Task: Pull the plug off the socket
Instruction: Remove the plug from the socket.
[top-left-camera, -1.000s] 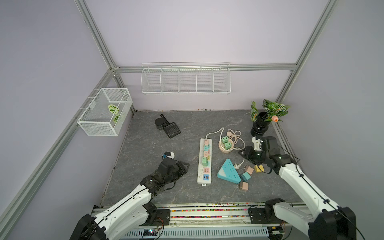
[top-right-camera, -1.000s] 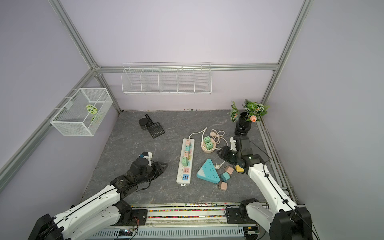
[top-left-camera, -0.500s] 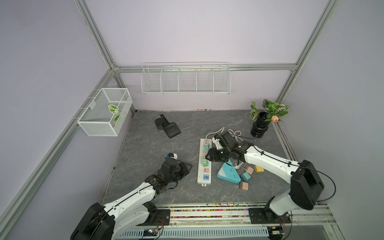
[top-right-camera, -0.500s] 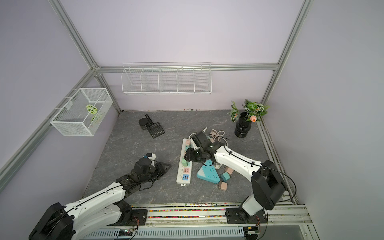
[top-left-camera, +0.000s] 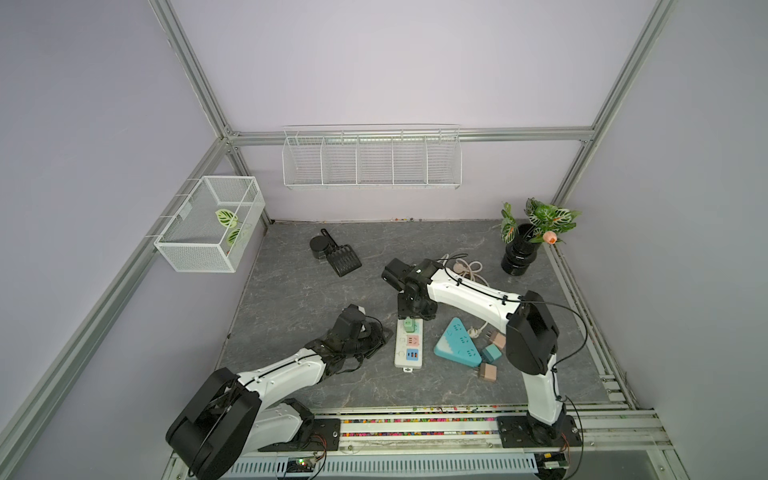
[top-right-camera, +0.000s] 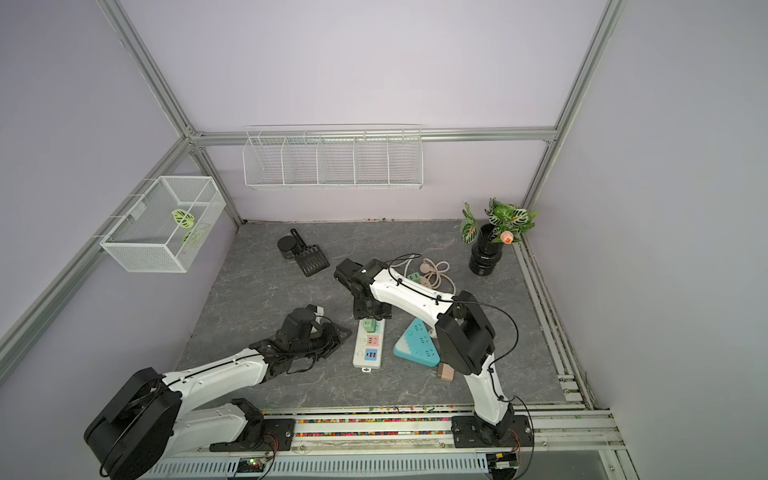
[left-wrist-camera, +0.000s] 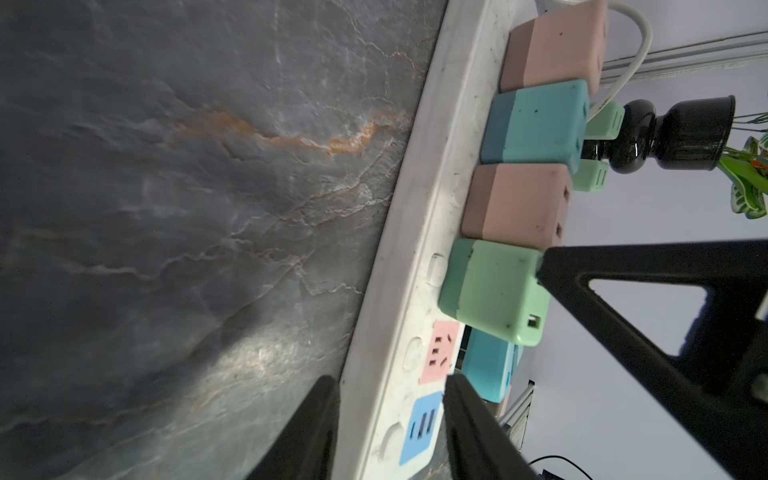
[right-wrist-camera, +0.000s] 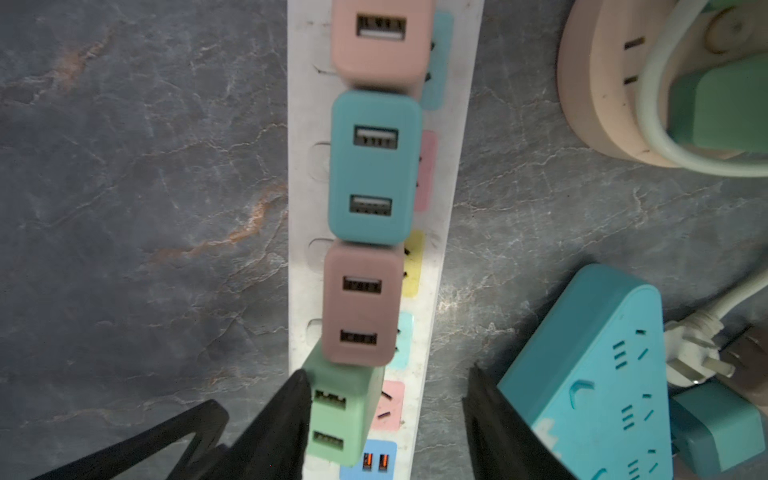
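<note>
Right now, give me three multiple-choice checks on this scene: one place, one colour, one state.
1. Where does the triangular socket lie, relative to the strip?
A. On the robot's left. B. On the robot's right. C. On top of it.
2. What colour is the plug that the right claw straddles?
A. Green. B. Pink. C. Yellow.
3. The right claw is:
A. Open. B. Shut on a plug. C. Holding a cord.

1 B: both top views show it on the right of the strip.
2 A: the right wrist view shows it green.
3 A: its jaws stand wide, with a gap beside the plug.
</note>
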